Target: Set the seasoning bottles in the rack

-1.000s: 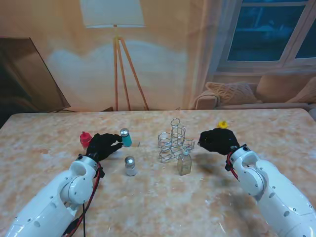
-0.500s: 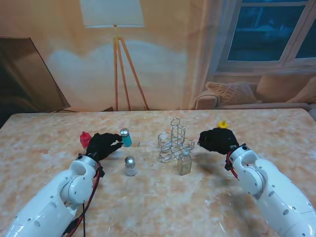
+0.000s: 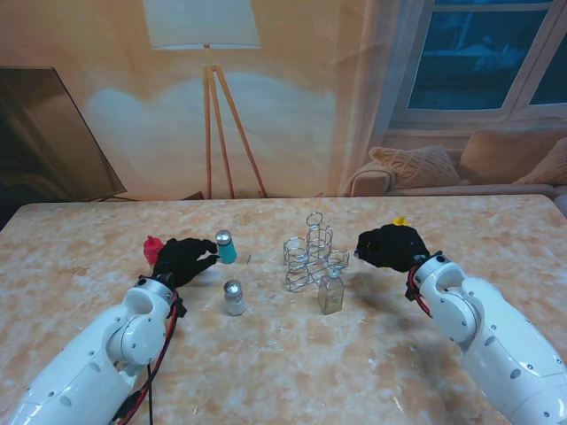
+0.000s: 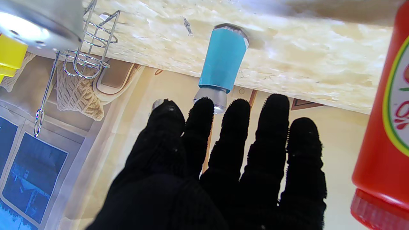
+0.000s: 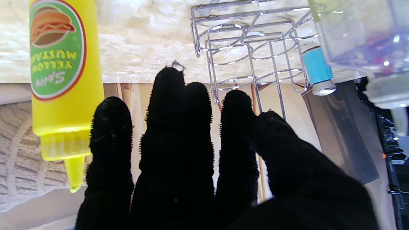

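Stand view: wire rack (image 3: 309, 254) mid-table, all rings empty, so nothing placed yet. Left hand (image 3: 183, 260) palm-down between red bottle (image 3: 153, 250) and teal shaker (image 3: 226, 246), fingertips reaching toward the shaker; probably lined up for a grasp there. Steel shaker (image 3: 234, 297) nearer to me, apart from the hand. Clear bottle (image 3: 330, 293) just beside the rack's near side, in the way of a low approach from that side. Right hand (image 3: 391, 247) right of the rack, hiding most of yellow bottle (image 3: 400, 221); only the cap shows. All on the marble table (image 3: 106, 230).

Left wrist view: left hand (image 4: 220, 166) with fingers (image 4: 273, 127) extended, slightly apart, holding nothing. Teal shaker (image 4: 222, 64) upright just past the fingertips; touching or not, cannot tell. Red bottle (image 4: 386, 127) close alongside, likely to get bumped. Rack (image 4: 86, 44) well off to one side.

Right wrist view: right hand (image 5: 204, 166) with fingers (image 5: 166, 127) straight, close together, empty. Yellow bottle (image 5: 60, 73) upright beside the little finger, not gripped. Rack (image 5: 249, 51) dead ahead of the fingertips. Clear bottle (image 5: 361, 41) blurred, close to the lens, crowding that side.
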